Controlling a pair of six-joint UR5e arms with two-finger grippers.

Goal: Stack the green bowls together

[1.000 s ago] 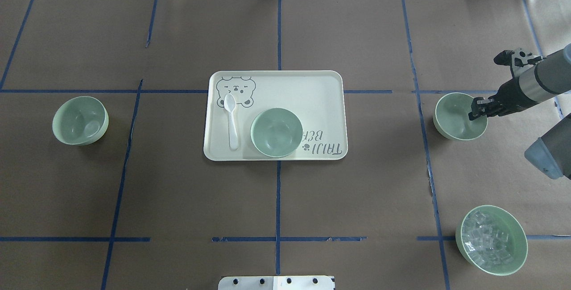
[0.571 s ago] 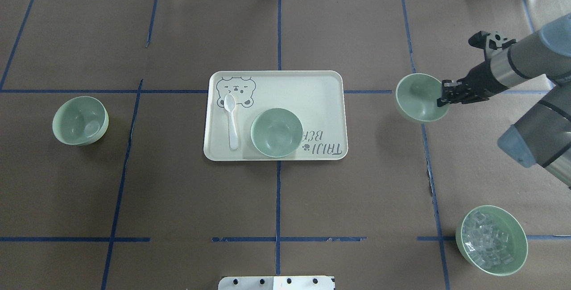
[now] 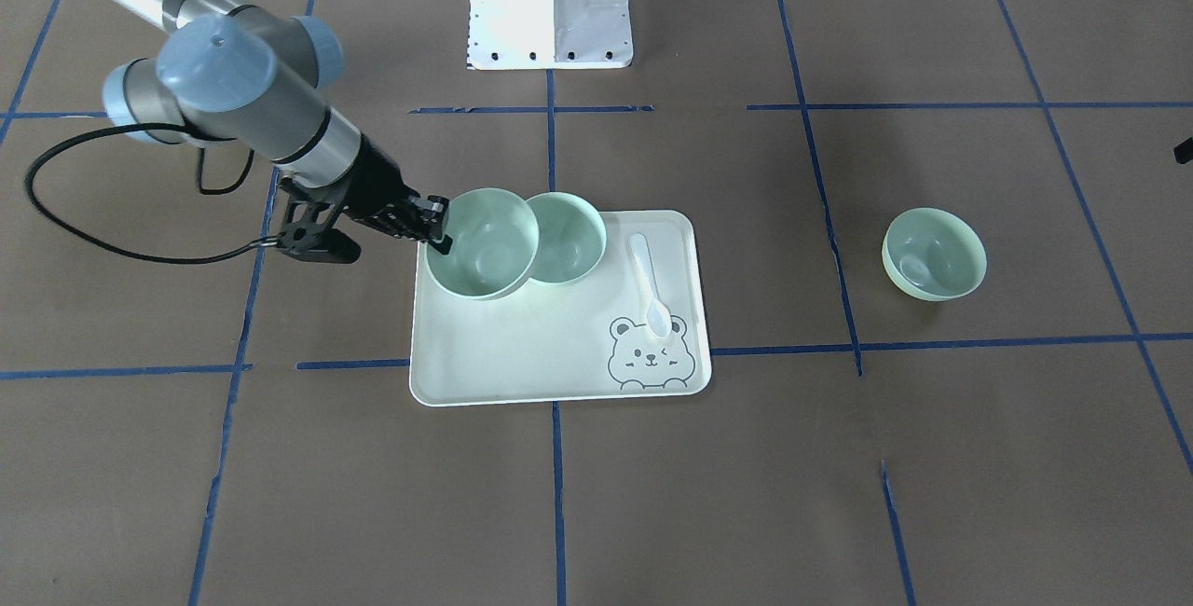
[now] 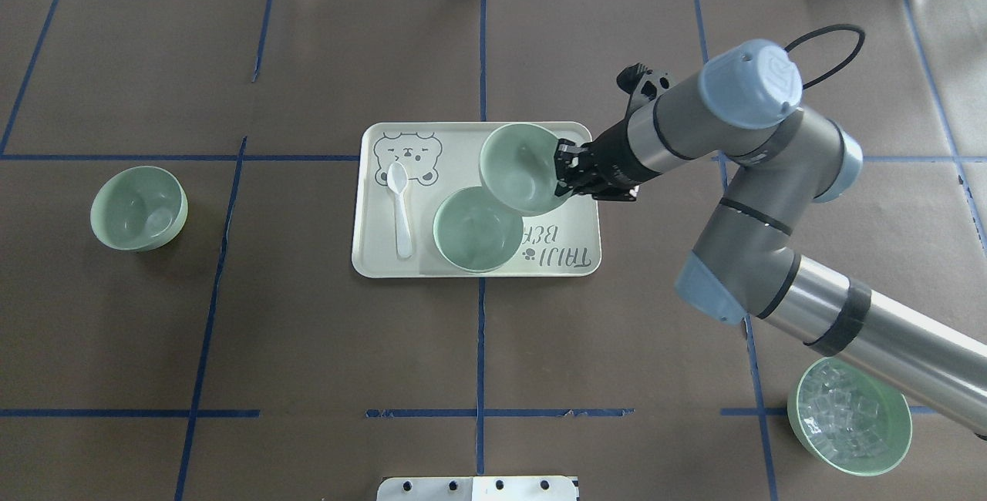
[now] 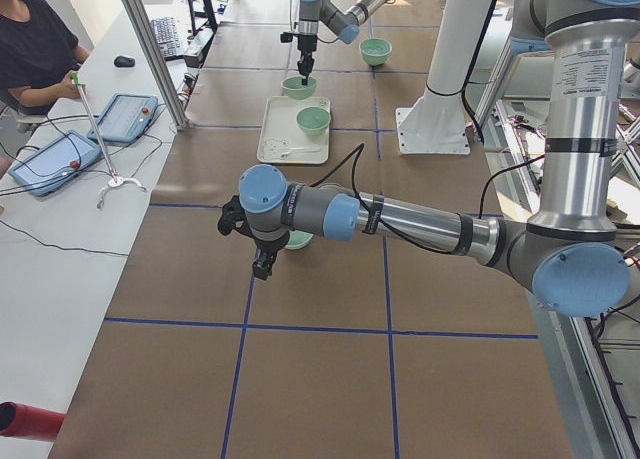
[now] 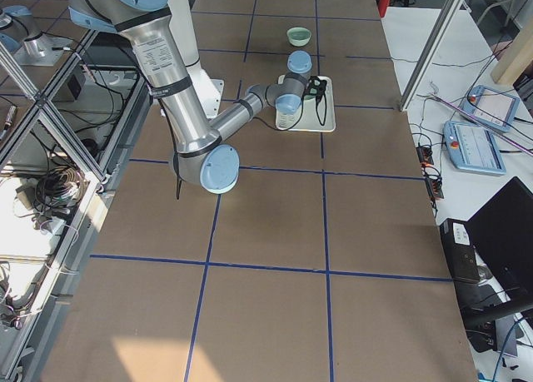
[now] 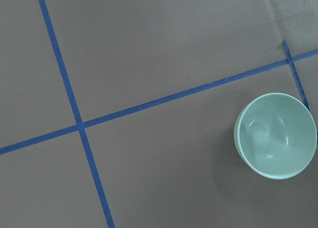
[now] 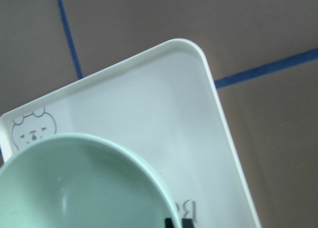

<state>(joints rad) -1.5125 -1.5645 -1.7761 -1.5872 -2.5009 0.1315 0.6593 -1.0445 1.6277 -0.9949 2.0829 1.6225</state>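
Note:
My right gripper (image 4: 567, 171) is shut on the rim of a pale green bowl (image 4: 520, 168) and holds it tilted above the tray, overlapping the far right edge of a second green bowl (image 4: 476, 230) that stands on the tray. In the front view the held bowl (image 3: 482, 242) sits beside that bowl (image 3: 567, 235). A third green bowl (image 4: 139, 208) stands alone at the table's left; it also shows in the left wrist view (image 7: 276, 136). My left gripper (image 5: 262, 267) hangs near that bowl, and I cannot tell whether it is open or shut.
The pale bear-print tray (image 4: 470, 150) lies at the table's middle with a white spoon (image 4: 399, 208) on its left side. A green bowl of clear ice-like cubes (image 4: 848, 425) stands at the near right, partly under my right arm.
My right gripper has lifted the bowl from the table's right side and carried it left, to above the tray next to the bowl there.

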